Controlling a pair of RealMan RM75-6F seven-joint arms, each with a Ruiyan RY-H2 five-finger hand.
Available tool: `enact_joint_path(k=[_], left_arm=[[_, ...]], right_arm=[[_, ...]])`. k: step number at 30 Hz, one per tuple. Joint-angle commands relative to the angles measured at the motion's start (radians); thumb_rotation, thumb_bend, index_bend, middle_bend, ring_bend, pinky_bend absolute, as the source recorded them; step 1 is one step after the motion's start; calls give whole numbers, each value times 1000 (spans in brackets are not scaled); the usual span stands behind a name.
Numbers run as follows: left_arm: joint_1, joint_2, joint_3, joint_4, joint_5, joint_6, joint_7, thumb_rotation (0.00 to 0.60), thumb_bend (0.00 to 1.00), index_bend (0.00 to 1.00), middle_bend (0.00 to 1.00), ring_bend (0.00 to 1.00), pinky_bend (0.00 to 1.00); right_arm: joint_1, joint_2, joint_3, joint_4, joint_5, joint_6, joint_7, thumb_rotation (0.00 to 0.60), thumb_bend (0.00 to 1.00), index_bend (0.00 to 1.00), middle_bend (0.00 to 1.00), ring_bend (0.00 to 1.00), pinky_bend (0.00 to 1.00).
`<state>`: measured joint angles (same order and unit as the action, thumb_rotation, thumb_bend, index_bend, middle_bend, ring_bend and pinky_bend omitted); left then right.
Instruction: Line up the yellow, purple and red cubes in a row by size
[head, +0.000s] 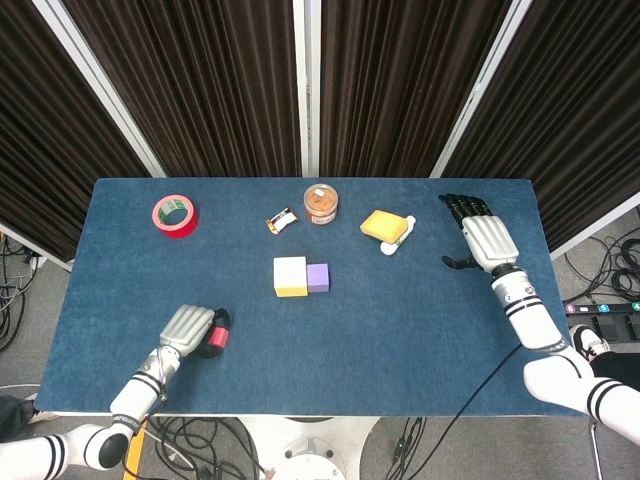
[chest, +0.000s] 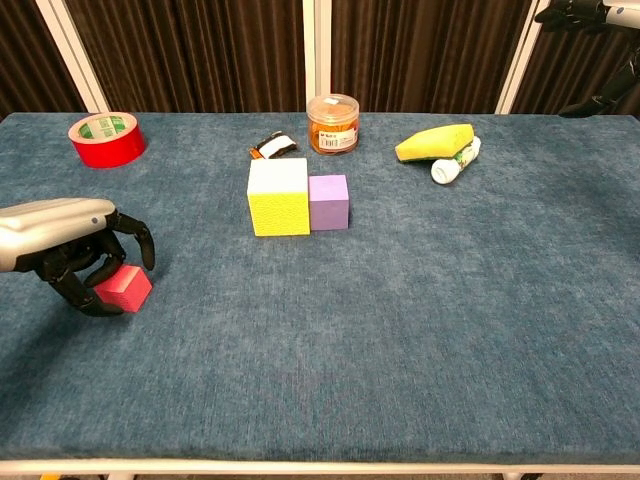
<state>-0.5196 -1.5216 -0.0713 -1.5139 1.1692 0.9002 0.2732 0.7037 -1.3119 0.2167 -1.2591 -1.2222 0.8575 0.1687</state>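
While my left hand curls its fingers around the red cube at the near left of the tabletop, the yellow cube and purple cube sit touching, near the middle; my right hand hovers spread and empty.

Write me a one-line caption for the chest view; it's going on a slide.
Left hand closes around the red cube while the yellow cube and purple cube sit side by side.

Dark ribbed curtains w/ white poles, blue table, cables on floor.
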Motion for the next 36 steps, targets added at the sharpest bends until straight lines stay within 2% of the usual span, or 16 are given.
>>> enact_joint_path(k=[1,7,11,19,30,36], left_arm=[[-4,-10,4,9,-9,8,10,600,275,504,833,877,952],[-7,-19,2,13,19,53,28,600,306,587,852,887,952],[-24,-8,-7,-23,59,67,27,600,306,595,853,887,952],[-137,-56,-58,-73,137,16,51,600,307,593,851,887,952],[-330,-209,-129,34,180,-99,81,600,306,572,841,883,952],[-416,-304,-144,118,133,-162,138,600,306,554,833,880,952]], right_arm=[[-3,0,-3,3,-3,-3,5,600,93,0,42,0,0],[-11,-1,-6,8,-13,1,27,600,91,0,42,0,0],[-18,5,-5,9,-18,10,38,600,91,0,42,0,0],[-28,22,8,24,-3,7,63,600,92,0,42,0,0],[-45,52,26,31,10,20,88,600,91,0,42,0,0],[-57,61,22,27,13,21,91,600,91,0,42,0,0]])
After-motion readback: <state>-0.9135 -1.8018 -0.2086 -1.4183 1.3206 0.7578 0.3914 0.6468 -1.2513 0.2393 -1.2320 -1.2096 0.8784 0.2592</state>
